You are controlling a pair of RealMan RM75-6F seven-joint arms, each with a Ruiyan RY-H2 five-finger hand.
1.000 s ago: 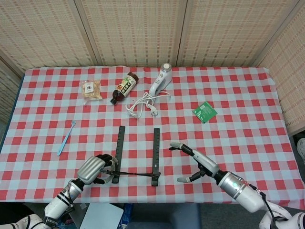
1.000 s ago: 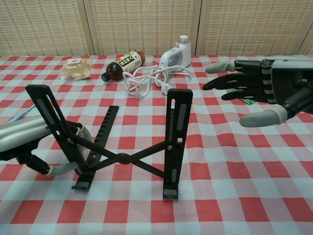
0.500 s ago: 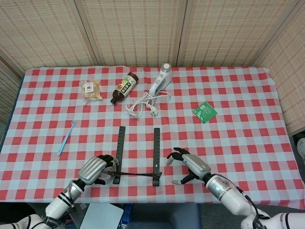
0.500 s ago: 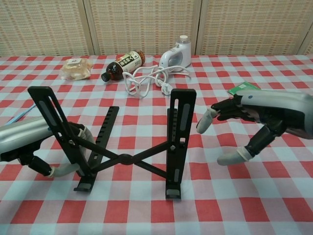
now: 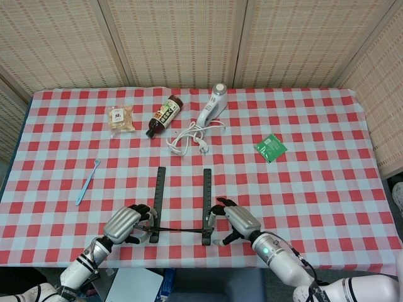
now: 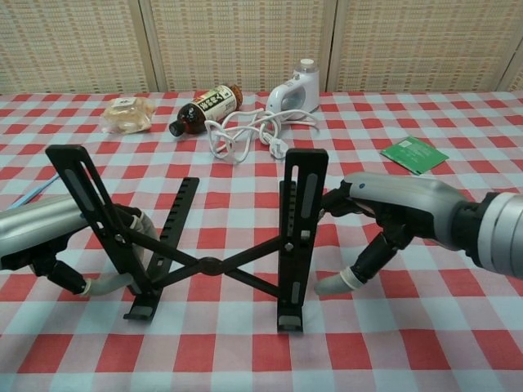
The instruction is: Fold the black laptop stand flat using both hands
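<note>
The black laptop stand (image 5: 181, 211) (image 6: 214, 263) stands unfolded near the table's front edge, with both slotted rails tilted up and crossed struts between them. My left hand (image 5: 125, 224) (image 6: 51, 235) grips the lower part of the left rail (image 6: 91, 214), with its fingers curled around it. My right hand (image 5: 234, 220) (image 6: 395, 216) is just right of the right rail (image 6: 299, 224). Its fingertips (image 6: 331, 202) touch that rail's edge. Its thumb (image 6: 337, 282) points at the rail's foot from a short gap away, so the hand holds nothing.
At the back of the checked table lie a brown bottle (image 5: 164, 115) (image 6: 206, 107), a white handheld device with its coiled cable (image 5: 210, 108) (image 6: 296, 93), and a snack packet (image 5: 120, 119). A green sachet (image 5: 270, 148) (image 6: 414, 153) lies to the right, a blue toothbrush (image 5: 87, 182) to the left.
My right hand has moved left from open space and lowered until its fingertips reach the stand's right rail. The left hand and the stand have hardly moved.
</note>
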